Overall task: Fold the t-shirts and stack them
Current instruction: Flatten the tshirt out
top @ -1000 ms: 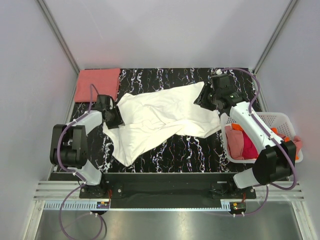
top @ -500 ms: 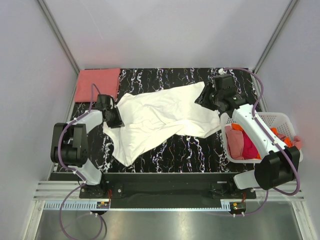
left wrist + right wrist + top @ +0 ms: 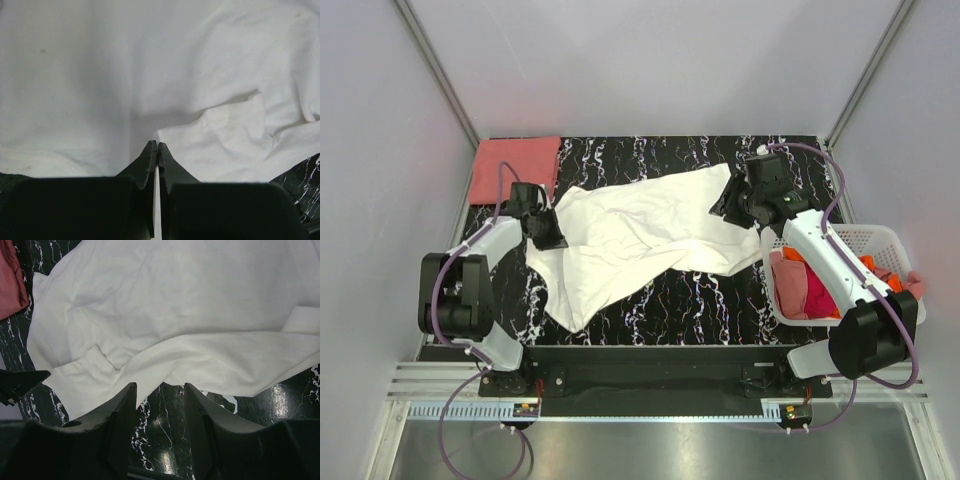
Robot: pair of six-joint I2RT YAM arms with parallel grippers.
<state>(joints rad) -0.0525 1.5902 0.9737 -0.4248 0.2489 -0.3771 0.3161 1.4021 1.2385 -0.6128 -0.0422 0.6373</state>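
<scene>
At the white shirt's [image 3: 640, 228] left edge, left gripper [image 3: 157, 145] clamps cloth; right gripper [image 3: 159, 386] hovers parted, empty. Spreading step, likely; right needs a grasp next.

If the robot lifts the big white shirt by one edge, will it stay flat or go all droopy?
Probably droopy: the white t-shirt lies in soft wrinkles and folds, so it would likely sag. It looks thin, so probably light. On the shiny black table it may slide when tugged.
</scene>
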